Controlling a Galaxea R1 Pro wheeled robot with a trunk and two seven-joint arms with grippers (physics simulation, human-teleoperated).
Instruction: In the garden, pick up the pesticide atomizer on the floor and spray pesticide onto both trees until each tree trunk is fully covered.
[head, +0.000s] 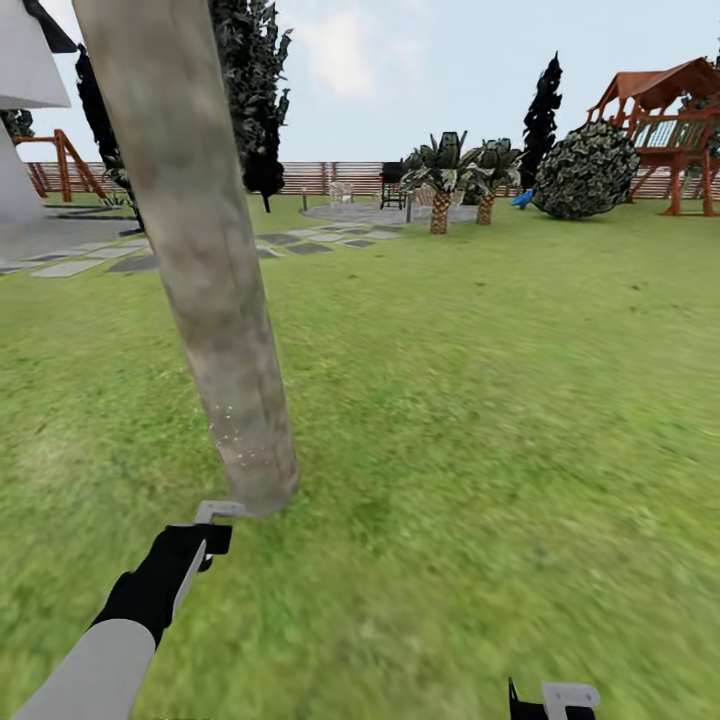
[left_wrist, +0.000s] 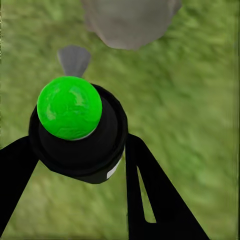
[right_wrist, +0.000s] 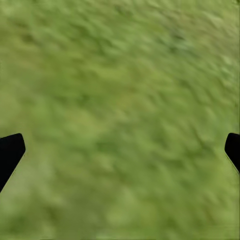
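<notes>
While garden lawn (head: 480, 420) stretched to the fence (head: 320, 176), tree trunk (head: 200, 250) stood close ahead w/ faint white pesticide specks (head: 232, 420) low down only. Left gripper (left_wrist: 82, 150) was clenched on the atomizer (left_wrist: 75, 130), nozzle (left_wrist: 74, 59) near trunk base. Judged: should sweep nozzle upward slowly, keep aim on bark. Right gripper (right_wrist: 120, 150) was released, over grass.
</notes>
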